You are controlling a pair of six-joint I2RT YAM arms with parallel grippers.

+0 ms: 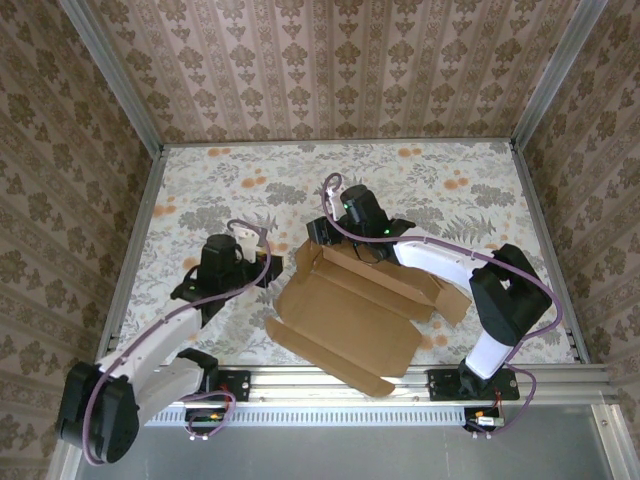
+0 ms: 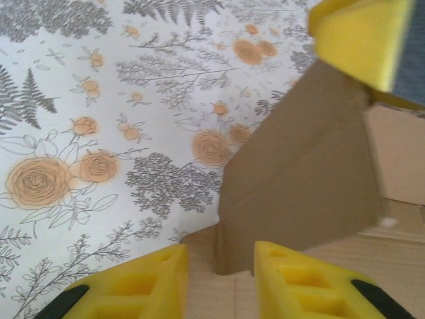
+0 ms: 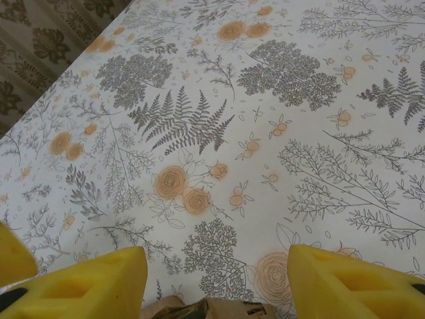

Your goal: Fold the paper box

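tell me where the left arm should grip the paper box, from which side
Probably the upright end flap of the paper box, from the left: it stands raised there, its thin edge free for the jaws to straddle; the near panels lie flat.

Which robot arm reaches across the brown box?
The right arm: it stretches over the plain brown cardboard box, right hand at the far edge. The left hand sits at the box's left corner.

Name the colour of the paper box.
The paper box is plain brown, unprinted; the top external view shows it best.
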